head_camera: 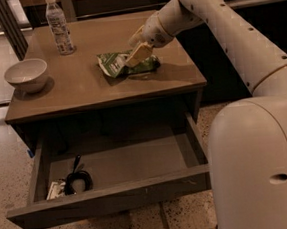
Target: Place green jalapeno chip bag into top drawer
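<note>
The green jalapeno chip bag point(116, 63) lies flat on the brown table top point(81, 92), right of the middle. My gripper point(134, 57) reaches down from the right and sits right over the bag's right half, its yellowish fingers point(139, 51) touching or just above the foil. The bag still rests on the table. The top drawer point(115, 189) stands pulled out below the table front, its inside showing.
A white bowl point(26, 75) sits at the table's left edge. A clear water bottle point(59, 24) stands at the back left. A black cable coil point(76, 181) and a small card lie in the drawer's left corner. My white arm and base point(258, 166) fill the right side.
</note>
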Controlling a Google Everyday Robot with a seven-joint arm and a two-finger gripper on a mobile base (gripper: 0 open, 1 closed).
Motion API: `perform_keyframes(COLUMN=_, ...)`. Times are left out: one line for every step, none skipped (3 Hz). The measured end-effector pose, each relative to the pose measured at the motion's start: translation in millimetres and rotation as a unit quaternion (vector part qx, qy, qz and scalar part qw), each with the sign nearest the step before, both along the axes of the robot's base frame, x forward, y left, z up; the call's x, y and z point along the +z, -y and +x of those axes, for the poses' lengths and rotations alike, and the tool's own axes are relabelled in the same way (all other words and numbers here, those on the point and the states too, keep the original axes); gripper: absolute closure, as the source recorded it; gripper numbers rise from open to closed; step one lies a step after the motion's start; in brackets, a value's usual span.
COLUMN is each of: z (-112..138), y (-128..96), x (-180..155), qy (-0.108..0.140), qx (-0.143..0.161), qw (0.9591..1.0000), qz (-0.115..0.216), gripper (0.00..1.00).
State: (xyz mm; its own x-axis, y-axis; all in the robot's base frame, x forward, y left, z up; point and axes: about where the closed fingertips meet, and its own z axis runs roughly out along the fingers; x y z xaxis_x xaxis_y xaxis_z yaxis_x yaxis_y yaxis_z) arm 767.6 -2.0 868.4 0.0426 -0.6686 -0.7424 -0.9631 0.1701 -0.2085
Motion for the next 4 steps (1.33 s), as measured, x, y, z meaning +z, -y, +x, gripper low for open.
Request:
perform_keyframes(z=0.0, y=-0.1, x=-0.1, qy=0.000, qx=0.000, qw=1.0000, qz=0.000, gripper=0.65)
perform_keyframes(z=0.0, y=-0.1, x=-0.1, qy=0.000, qx=0.000, qw=1.0000, qz=0.000, gripper=0.89)
perform_keyframes(z=-0.2, y=-0.1, x=0.0, qy=0.000, qx=0.000, qw=1.0000, qz=0.000, gripper=1.00)
perform_keyframes(z=-8.2, y=-1.6, x=3.0, qy=-0.002, qx=0.012, qw=0.9999, qz=0.006, gripper=1.00)
